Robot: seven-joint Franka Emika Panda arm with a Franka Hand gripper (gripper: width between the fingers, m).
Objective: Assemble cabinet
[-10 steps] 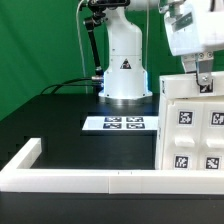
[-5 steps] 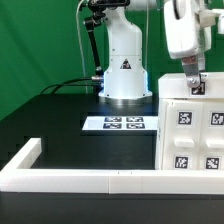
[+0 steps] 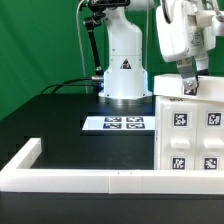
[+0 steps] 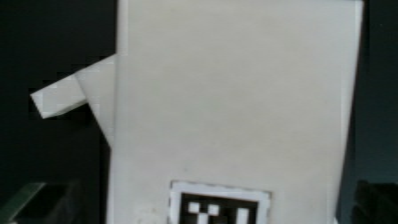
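So the cabinet [image 3: 188, 125] is sitting on the black worktop [image 3: 60, 125] at the exterior view's right, big white body with tagged drawer blocks on its face, and it's pressed up near the white border rail [image 3: 100, 180] in front. The end effector [image 3: 188, 88] is right at its top edge; fingers aren't clamped on that edge, they're wide open, but honestly I can't tell for sure if they're moving. In the wrist view the white panel [image 4: 231, 100] fills the shot. The marker board [image 3: 118, 124] lies just beside it. Looks fairly far along, with the blocks seated, though what's left isn't clear.
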